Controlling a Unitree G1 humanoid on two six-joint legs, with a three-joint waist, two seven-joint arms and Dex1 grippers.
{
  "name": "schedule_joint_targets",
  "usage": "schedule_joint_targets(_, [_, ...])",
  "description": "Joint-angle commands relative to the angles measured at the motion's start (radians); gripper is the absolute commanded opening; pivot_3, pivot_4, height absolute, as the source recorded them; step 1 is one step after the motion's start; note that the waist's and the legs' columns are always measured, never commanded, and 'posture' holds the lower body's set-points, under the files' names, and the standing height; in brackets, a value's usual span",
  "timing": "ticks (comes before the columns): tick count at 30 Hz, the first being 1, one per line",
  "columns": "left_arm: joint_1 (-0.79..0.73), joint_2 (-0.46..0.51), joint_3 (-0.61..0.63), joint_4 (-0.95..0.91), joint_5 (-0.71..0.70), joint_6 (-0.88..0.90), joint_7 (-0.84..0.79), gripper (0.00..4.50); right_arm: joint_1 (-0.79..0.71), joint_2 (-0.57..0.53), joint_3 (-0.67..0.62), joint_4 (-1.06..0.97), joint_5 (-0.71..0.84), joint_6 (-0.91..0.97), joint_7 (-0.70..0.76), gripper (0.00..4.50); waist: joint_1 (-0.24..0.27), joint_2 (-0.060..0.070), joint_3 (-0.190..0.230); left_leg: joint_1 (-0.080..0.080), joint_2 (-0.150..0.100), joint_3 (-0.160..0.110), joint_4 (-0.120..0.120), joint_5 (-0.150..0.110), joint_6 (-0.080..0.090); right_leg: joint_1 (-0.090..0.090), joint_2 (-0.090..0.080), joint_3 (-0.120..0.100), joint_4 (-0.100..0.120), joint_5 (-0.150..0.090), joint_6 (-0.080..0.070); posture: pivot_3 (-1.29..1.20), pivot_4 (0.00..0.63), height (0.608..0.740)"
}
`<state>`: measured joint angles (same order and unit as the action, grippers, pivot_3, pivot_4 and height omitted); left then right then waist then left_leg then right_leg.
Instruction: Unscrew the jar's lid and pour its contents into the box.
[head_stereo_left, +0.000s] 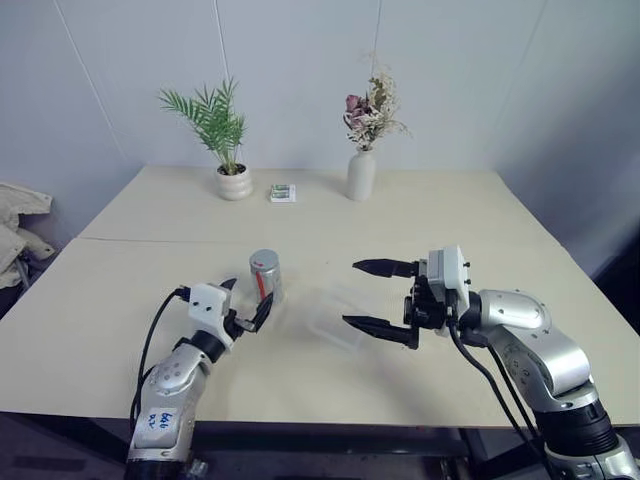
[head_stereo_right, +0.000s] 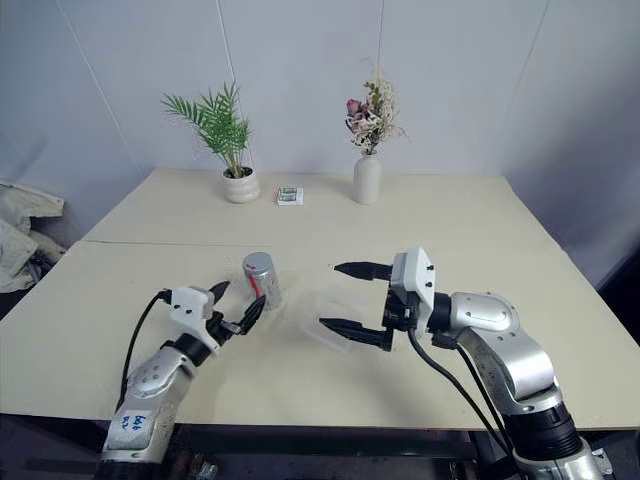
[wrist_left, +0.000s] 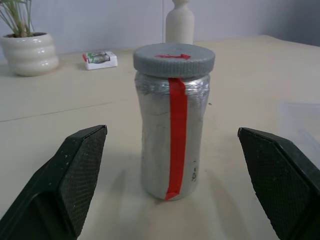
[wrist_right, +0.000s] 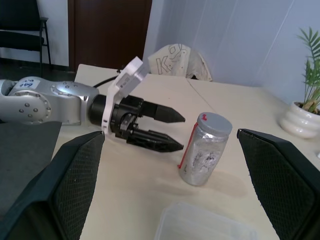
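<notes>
- Jar (head_stereo_left: 265, 274): silver-grey, with a red strip down its side; stood upright on the table (head_stereo_left: 120, 300), nearer the front edge than the back, a little toward the left edge.
- Lid (wrist_left: 174, 58): grey and ribbed, seated on the jar's top, a red mark on its face.
- Box (head_stereo_left: 338, 316): clear plastic, lay flat just beside the jar on the side toward the right edge.
- Left gripper (head_stereo_left: 246, 307): forearm reached forward from the front edge, fingers spread wide and aimed at the jar from close by, not touching it.
- Right gripper (head_stereo_left: 376, 297): forearm bent inward, claw level and pointing toward the left edge, held over the box; fingers spread wide, side by side, holding nothing.
- Far edge: potted plant (head_stereo_left: 232, 180), small printed packet (head_stereo_left: 282, 193), white vase (head_stereo_left: 361, 175) with dried flowers.
</notes>
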<state>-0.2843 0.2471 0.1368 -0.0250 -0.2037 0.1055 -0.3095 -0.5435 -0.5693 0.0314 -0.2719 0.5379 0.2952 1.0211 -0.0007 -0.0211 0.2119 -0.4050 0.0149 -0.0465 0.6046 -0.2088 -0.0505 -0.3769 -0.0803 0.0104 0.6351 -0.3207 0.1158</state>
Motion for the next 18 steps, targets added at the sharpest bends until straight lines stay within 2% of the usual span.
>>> schedule_joint_targets(1, [-0.033, -0.002, 0.005, 0.023, 0.003, -0.05, 0.0, 4.48, -0.019, 0.0, -0.018, -0.031, 0.017, 0.002, -0.004, 4.5, -0.002, 0.0, 0.0, 0.0, 0.0, 0.0, 0.0, 0.0, 0.0, 0.0, 0.0, 0.0, 0.0, 0.0, 0.0, 0.0, 0.15, 0.74])
schedule_joint_targets(18, [-0.251, -0.013, -0.04, 0.37, 0.064, -0.225, -0.016, 4.48, -0.016, 0.038, -0.006, -0.062, 0.004, 0.0, -0.051, 4.5, -0.001, 0.0, 0.0, 0.0, 0.0, 0.0, 0.0, 0.0, 0.0, 0.0, 0.0, 0.0, -0.001, 0.0, 0.0, 0.0, 0.15, 0.74])
